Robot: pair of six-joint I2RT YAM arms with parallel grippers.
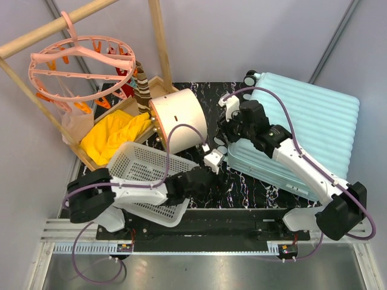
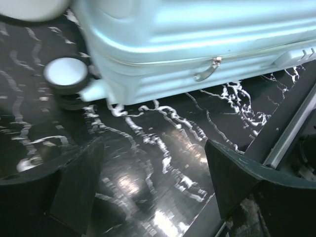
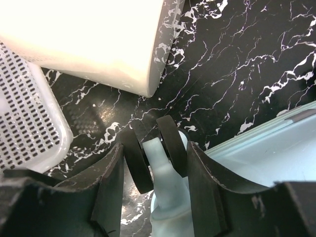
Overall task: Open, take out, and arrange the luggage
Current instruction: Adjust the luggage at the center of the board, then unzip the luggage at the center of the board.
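With the right tool (image 3: pixel 154 154) clamped on a wheel (image 3: pixel 168 143) of the suitcase (image 1: pixel 314 121) and the left tool (image 2: pixel 153 154) spread apart near the zip pull (image 2: pixel 207 72), the right should pull slowly, squarely, to avoid slipping.

The left arm (image 1: pixel 142 192) and the right arm (image 1: pixel 305 164) match: glossy white shell links joined by rounded matte black motor housings, each trailed by a thin purple cable (image 1: pixel 185 125). The left gripper (image 2: pixel 153 148) has broad, black, wedge-shaped fingers (image 2: pixel 81 185); the right gripper (image 3: pixel 154 148) has the same black fingers (image 3: pixel 112 190), their inner edges scuffed and flecked with pale specks
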